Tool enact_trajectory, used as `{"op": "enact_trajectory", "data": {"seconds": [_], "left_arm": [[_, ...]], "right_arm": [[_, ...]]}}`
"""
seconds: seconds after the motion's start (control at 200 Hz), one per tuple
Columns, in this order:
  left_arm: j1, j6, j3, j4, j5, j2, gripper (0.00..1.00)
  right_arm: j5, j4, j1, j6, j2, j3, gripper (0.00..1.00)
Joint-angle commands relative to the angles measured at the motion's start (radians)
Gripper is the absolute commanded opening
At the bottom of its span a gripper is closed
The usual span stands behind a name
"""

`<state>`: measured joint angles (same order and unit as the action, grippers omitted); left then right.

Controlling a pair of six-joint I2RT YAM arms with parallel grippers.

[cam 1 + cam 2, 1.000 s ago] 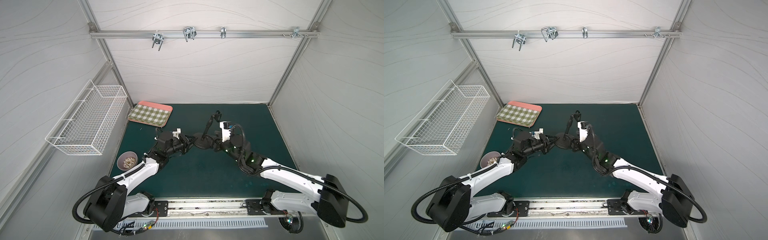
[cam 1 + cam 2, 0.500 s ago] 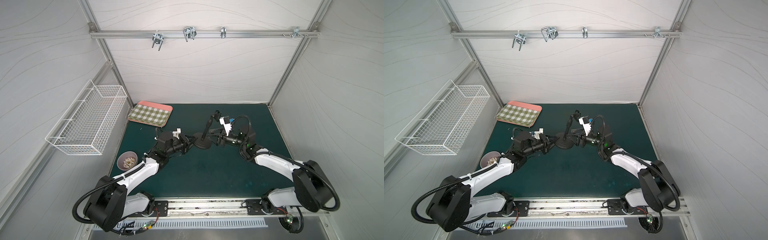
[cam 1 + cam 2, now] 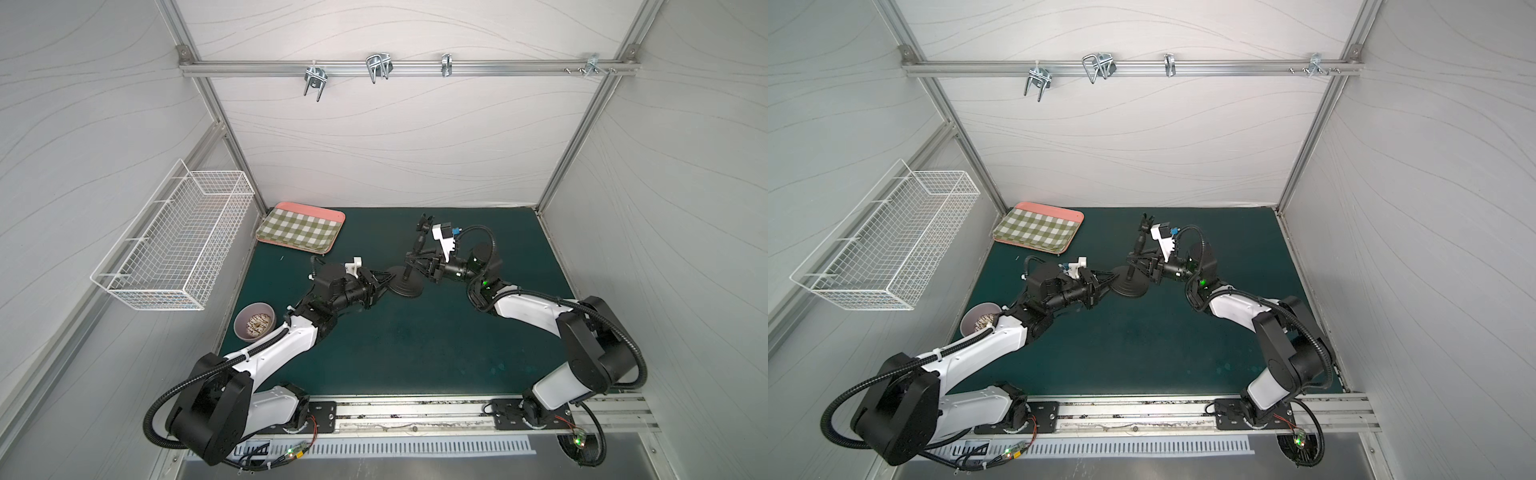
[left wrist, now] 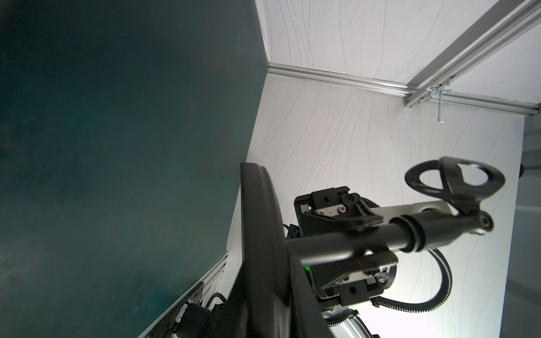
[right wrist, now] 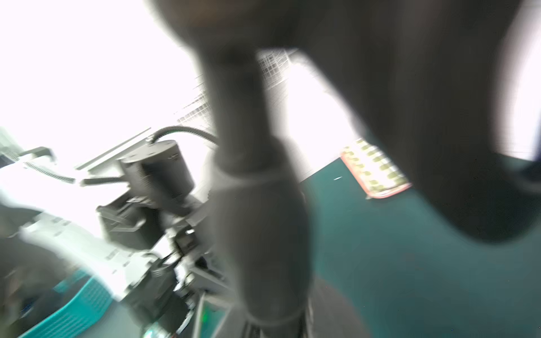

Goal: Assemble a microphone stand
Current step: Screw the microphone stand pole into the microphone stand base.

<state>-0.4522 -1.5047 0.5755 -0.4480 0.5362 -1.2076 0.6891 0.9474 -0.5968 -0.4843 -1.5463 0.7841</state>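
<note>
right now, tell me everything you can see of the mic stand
The mic stand is small and matte black, plastic or painted metal by its look. Its round domed base is held up above the green mat, and the left pincer is shut on its rim. A thin rod stands up from the base's centre, with a ringed collar and a U-shaped clip screwed on top. The right pincer is shut on the rod below the collar. How firmly the rod is seated cannot be told.
</note>
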Motion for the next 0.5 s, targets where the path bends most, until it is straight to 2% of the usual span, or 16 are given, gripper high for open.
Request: {"op": "enact_trajectory", "data": {"seconds": [0.0, 0.145, 0.28, 0.41, 0.46, 0.495], "left_arm": [[0.007, 0.006, 0.052, -0.126, 0.022, 0.039, 0.0], [0.01, 0.006, 0.048, -0.126, 0.02, 0.039, 0.0], [0.012, 0.005, 0.046, -0.132, 0.021, 0.031, 0.0], [0.014, 0.004, 0.046, -0.132, 0.022, 0.032, 0.0], [0.014, 0.005, 0.045, -0.132, 0.021, 0.033, 0.0], [0.015, 0.005, 0.044, -0.131, 0.022, 0.035, 0.0]], "right_arm": [[-0.202, -0.089, -0.084, 0.062, 0.106, -0.028, 0.18], [-0.6, -0.348, -0.256, 0.177, 0.217, -0.009, 0.22], [-0.932, -0.527, -0.379, 0.117, 0.229, 0.047, 0.16], [-1.046, -0.519, -0.419, 0.063, 0.212, 0.041, 0.16], [-1.034, -0.516, -0.42, 0.065, 0.212, 0.04, 0.24], [-1.024, -0.518, -0.419, 0.076, 0.218, 0.037, 0.37]]}}
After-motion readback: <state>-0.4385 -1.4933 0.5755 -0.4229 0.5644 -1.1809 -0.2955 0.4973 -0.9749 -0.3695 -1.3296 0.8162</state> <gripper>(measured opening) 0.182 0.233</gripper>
